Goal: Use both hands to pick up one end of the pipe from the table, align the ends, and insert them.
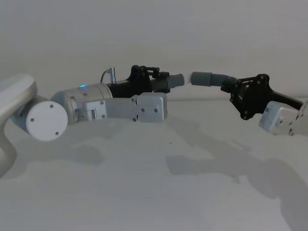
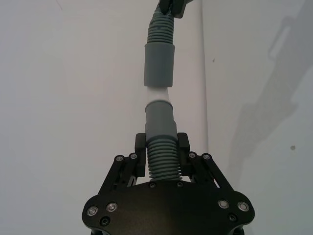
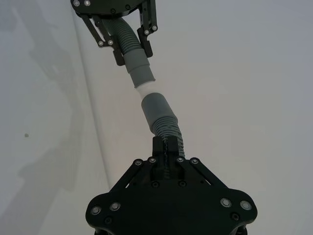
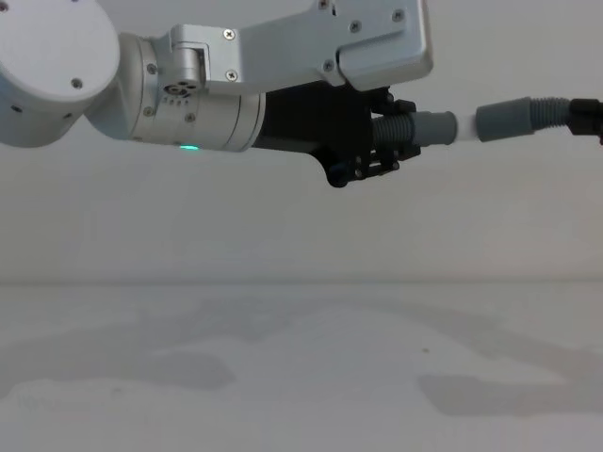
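My left gripper [image 2: 161, 156] is clamped on the ribbed body of the left pipe piece [image 2: 160, 142]. Its fingers [image 2: 141, 147] press both sides of the corrugation just behind the smooth end. My right gripper [image 3: 166, 154] is clamped on the ribbed body of the right pipe piece [image 3: 164, 122], behind its wider smooth collar [image 3: 156, 107].

Position reference: the table [image 1: 154, 192].
- Both pipe pieces are held in the air well above the table; neither touches it.
- In the head view the left gripper [image 1: 154, 79] holds its piece [image 1: 171, 81] above the far part of the table, and the right gripper [image 1: 238, 91] holds its piece [image 1: 211, 78] beside it at about the same height.
- The chest view confirms the height: the left gripper [image 4: 382, 141] and both pieces sit high over the table surface [image 4: 301, 377].

End condition:
- The narrower tip [image 2: 159, 115] of the left piece faces the open collar [image 2: 158, 64] of the right piece.
- The two grey ends are nearly in line and near each other, with a visible gap between them.
- The end of the left piece's white tip sits in the collar mouth; the rest of the tip is outside it.
- In the right wrist view the tip [image 3: 139, 71] points into the collar mouth at a slight angle.
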